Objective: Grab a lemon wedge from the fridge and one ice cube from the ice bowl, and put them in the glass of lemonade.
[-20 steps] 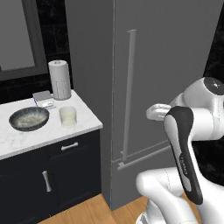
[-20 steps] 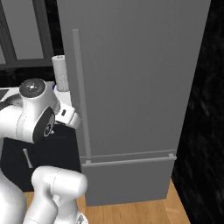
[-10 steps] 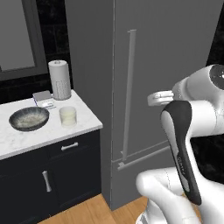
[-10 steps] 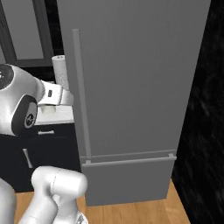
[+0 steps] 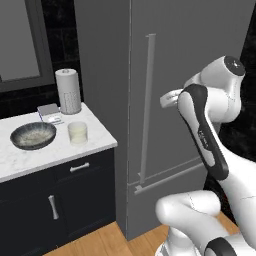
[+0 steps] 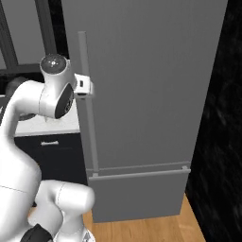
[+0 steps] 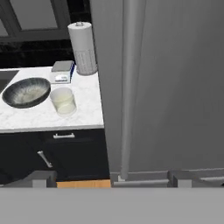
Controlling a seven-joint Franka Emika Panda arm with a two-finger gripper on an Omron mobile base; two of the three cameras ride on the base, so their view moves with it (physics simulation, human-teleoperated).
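The white arm's claw [image 5: 169, 99] hangs wide open and empty just beside the long vertical bar handle [image 5: 147, 107] of the tall grey fridge [image 6: 151, 94], its door closed. On the white marble counter [image 5: 50, 152] the clear glass of pale lemonade [image 5: 77, 133] stands just beside the wide dark speckled ice bowl [image 5: 33, 135].

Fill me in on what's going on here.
The robot arm has its open gripper raised close in front of the fridge's long bar handle, holding nothing. The fridge is shut, so no lemon wedge is out yet. On the marble counter to its left sit the ice bowl, the glass of lemonade, a paper towel roll and a small box, all untouched.
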